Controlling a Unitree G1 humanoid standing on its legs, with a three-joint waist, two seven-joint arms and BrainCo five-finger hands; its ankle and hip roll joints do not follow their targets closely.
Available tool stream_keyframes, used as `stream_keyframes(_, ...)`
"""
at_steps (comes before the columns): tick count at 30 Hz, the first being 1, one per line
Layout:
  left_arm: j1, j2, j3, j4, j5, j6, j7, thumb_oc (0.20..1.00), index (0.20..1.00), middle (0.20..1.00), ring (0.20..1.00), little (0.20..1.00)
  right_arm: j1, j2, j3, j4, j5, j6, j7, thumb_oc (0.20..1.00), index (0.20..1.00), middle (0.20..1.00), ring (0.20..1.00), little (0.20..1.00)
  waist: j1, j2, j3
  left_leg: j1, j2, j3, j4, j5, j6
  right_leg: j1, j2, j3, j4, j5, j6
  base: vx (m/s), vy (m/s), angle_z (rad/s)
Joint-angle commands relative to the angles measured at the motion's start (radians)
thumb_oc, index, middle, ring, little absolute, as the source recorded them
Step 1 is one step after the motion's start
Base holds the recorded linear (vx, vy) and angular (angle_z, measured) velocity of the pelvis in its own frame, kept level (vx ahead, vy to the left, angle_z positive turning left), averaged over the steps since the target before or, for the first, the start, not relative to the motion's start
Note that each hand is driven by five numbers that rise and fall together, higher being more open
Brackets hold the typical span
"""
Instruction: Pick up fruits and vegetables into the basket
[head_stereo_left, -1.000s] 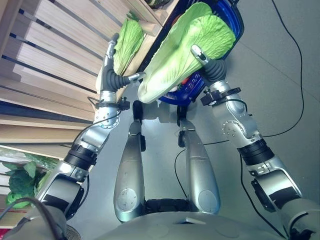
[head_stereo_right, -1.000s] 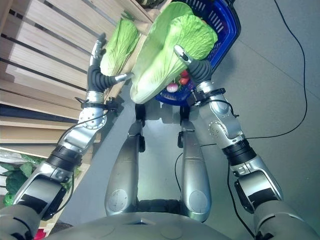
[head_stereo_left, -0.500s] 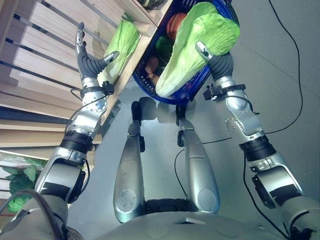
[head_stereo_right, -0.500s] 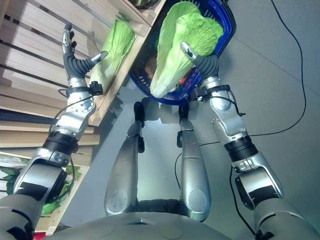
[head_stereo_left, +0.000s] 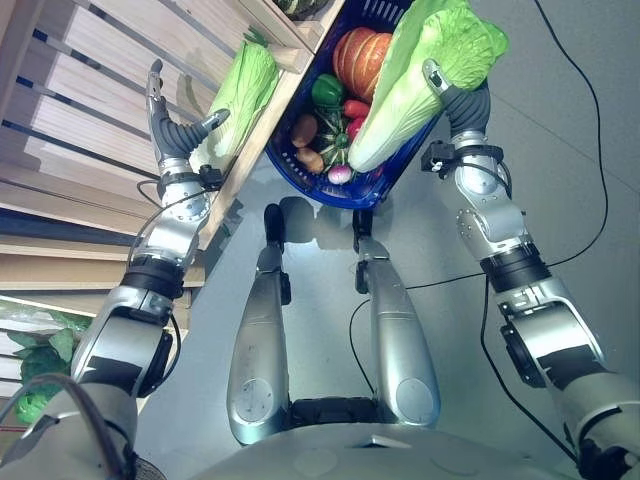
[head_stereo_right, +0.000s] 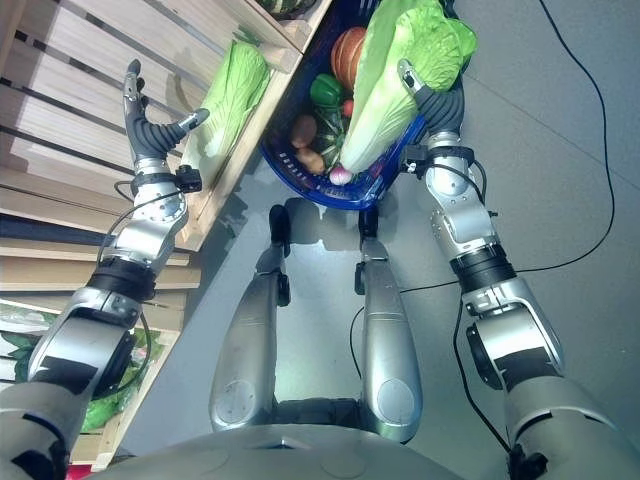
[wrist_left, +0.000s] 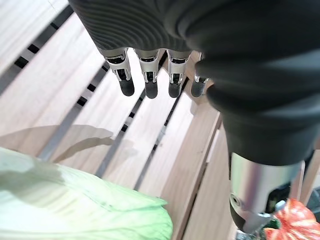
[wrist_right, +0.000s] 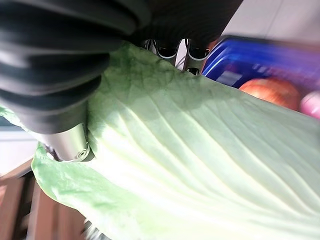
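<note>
My right hand (head_stereo_left: 462, 102) is shut on a large pale-green napa cabbage (head_stereo_left: 412, 75), thumb on its front and fingers behind it. The cabbage hangs tilted over the right side of the blue basket (head_stereo_left: 330, 196) on the floor, stem end lowest, above the vegetables. Its ribbed leaves (wrist_right: 200, 165) show in the right wrist view, with the basket (wrist_right: 250, 57) past them. In the basket lie an orange pumpkin (head_stereo_left: 355, 55), a green pepper (head_stereo_left: 327, 90) and several smaller vegetables. My left hand (head_stereo_left: 172, 135) is open over the wooden shelf, beside a second napa cabbage (head_stereo_left: 240, 90).
The slatted wooden shelf (head_stereo_left: 90, 110) runs along the left, its front edge close to the basket. Leafy greens (head_stereo_left: 40, 365) lie on a lower shelf at the bottom left. Bare grey floor (head_stereo_left: 560, 150) lies right of the basket.
My right hand has carried the cabbage down and to the right, uncovering the basket's contents. My left hand has drawn away from that cabbage to the shelf.
</note>
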Motion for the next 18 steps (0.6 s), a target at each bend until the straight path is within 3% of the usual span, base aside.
stream_keyframes(1,-0.047,-0.012,0.001,0.035,-0.030,-0.052,-0.016,1.000,1.000,1.000,1.000,1.000,-0.068,-0.061,-0.025,0.023,0.046,-0.039,0.003,0.200,0.200,0.200,0.200,0.200,-0.008,0.053,-0.037,-0.027,-0.074,0.028,0.068,-0.095,0.030,0.048,0.006,-0.080,-0.035,-0.025,0.036,0.00,0.000,0.00)
stream_keyframes(18,-0.158,-0.011,-0.103,0.135,-0.081,-0.102,-0.050,1.000,1.000,1.000,1.000,1.000,-0.308,-0.068,0.048,0.523,0.168,-0.059,0.106,0.200,0.200,0.200,0.200,0.200,0.037,0.089,-0.037,-0.082,-0.091,0.008,0.092,-0.091,0.034,-0.008,-0.001,-0.104,0.000,-0.029,0.031,0.00,-0.011,0.03)
